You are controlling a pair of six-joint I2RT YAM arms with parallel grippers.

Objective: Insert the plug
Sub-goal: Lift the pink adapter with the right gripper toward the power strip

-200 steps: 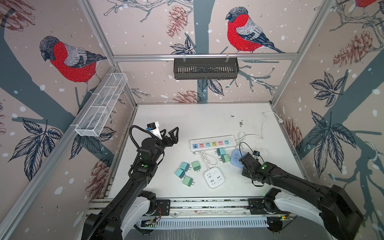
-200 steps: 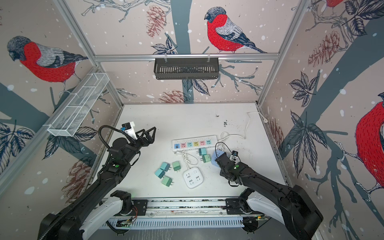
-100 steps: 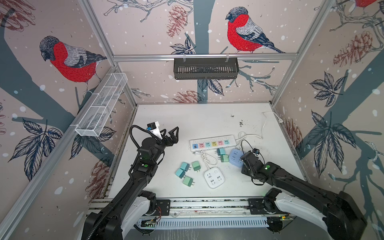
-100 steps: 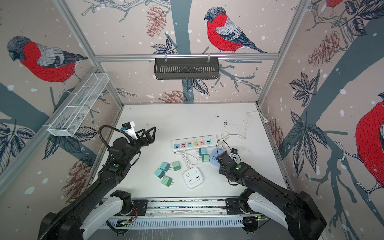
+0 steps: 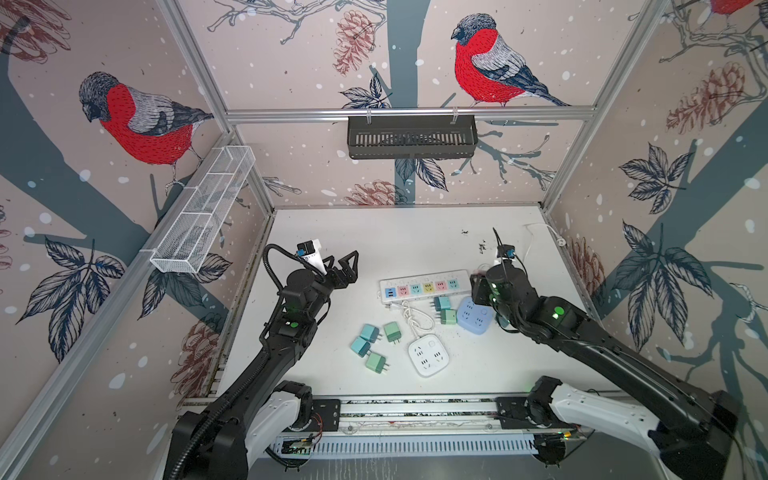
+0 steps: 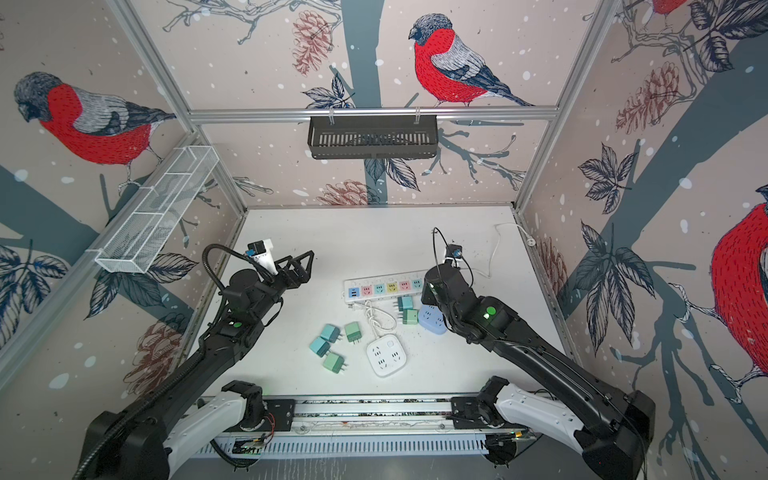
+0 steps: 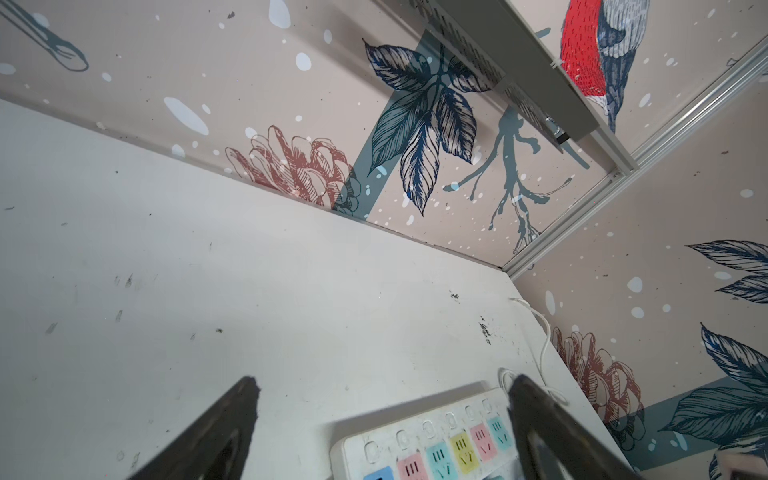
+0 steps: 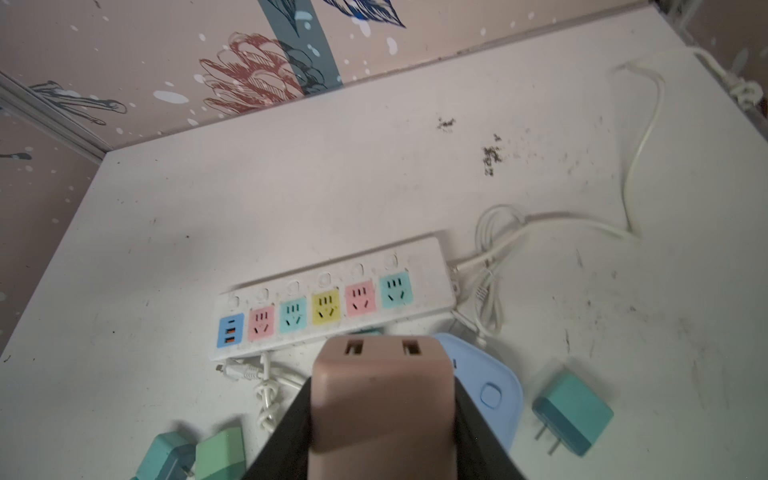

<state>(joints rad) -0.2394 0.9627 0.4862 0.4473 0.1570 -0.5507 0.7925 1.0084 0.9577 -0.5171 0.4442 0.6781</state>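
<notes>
Top views: left gripper (image 5: 343, 262) pointed toward the power strip (image 5: 424, 286), fingers spread wide with nothing between them. The strip lay ahead of it, between the two grippers. The right gripper (image 5: 477, 291) sat at the strip's cord end, mostly hidden under its own wrist, so its grip could not be read from here. Just beside it, toward its arm's base, lay a blue socket cube (image 5: 473, 319) with two small chargers (image 5: 444, 309) side by side next to it. Nearer the arm bases, a white square socket (image 5: 428, 356) and four loose chargers (image 5: 374, 345) lay on the table (image 5: 374, 232).

A white wire basket (image 5: 199, 224) hung on the wall frame, well off the left gripper's outer side. It was split into compartments, and only mesh and wallpaper showed through. A black slatted basket (image 5: 411, 137) hung on the back rail (image 5: 291, 113), far beyond both grippers. Its contents could not be seen behind the front.

Left wrist view: fingers (image 7: 220, 436) wide apart over bare table. The strip's colored sockets lay ahead, close to one finger.

Right wrist view: the jaws pinched the pink charger plug (image 8: 378, 382) by its sides, with its two-slot face pointing ahead. The strip lay just beyond the plug, apart from it. The blue cube showed past one finger, with a teal charger (image 8: 573, 415) beside it.
</notes>
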